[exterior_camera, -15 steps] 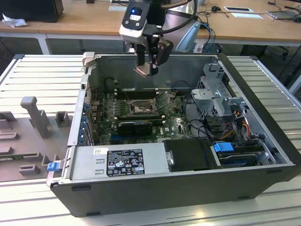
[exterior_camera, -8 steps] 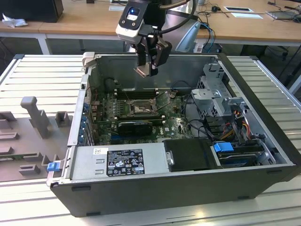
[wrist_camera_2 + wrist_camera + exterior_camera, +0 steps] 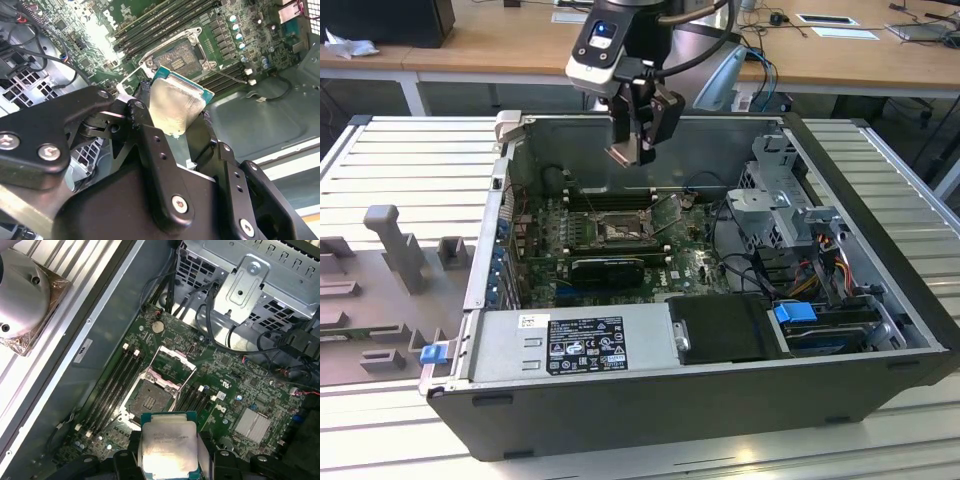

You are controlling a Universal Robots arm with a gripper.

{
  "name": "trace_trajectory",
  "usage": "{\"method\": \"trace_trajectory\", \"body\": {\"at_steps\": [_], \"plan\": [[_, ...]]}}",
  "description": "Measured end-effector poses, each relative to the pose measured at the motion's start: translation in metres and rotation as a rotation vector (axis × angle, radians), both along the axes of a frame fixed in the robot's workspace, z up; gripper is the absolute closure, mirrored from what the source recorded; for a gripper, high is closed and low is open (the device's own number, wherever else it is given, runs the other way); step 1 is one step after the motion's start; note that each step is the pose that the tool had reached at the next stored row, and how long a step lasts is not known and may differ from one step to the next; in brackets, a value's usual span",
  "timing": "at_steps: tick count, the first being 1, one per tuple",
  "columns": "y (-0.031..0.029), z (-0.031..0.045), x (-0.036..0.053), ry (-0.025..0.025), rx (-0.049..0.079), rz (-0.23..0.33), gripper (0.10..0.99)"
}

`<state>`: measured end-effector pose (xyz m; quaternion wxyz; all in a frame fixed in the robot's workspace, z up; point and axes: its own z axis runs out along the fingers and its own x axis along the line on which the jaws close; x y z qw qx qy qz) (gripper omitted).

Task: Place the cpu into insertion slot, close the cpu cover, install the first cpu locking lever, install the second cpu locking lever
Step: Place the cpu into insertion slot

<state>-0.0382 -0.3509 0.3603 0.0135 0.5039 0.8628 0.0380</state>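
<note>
Above the open case [image 3: 720, 395] on the ribbed counter [image 3: 410, 150], the claw [image 3: 635, 155] is pinching the cpu [image 3: 169, 442], with the insertion slot [image 3: 617, 232] lying at its six o'clock in the exterior view.

Pale wooden desks [image 3: 470, 45] behind a ribbed grey metal worktable [image 3: 410, 160].

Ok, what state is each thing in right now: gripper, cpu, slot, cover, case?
Gripper: shut on the cpu, hanging over the open case.
Cpu: gripped at its edges, in the air, not seated.
Slot: empty and uncovered.
Cover: open, swung back off the slot.
Case: side open, insides exposed.
</note>
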Motion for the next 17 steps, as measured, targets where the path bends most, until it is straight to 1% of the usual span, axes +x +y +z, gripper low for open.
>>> {"method": "trace_trajectory", "body": {"at_steps": [6, 7, 10, 17], "plan": [[0.0000, -0.0011, 0.0000, -0.0001, -0.005, -0.070, 0.557], [0.0000, -0.0016, 0.0000, 0.0000, -0.006, -0.096, 0.557], [0.0000, -0.0027, 0.0000, 0.0001, -0.006, -0.152, 0.557], [0.0000, -0.0043, 0.0000, 0.0003, -0.008, -0.241, 0.557]]}}
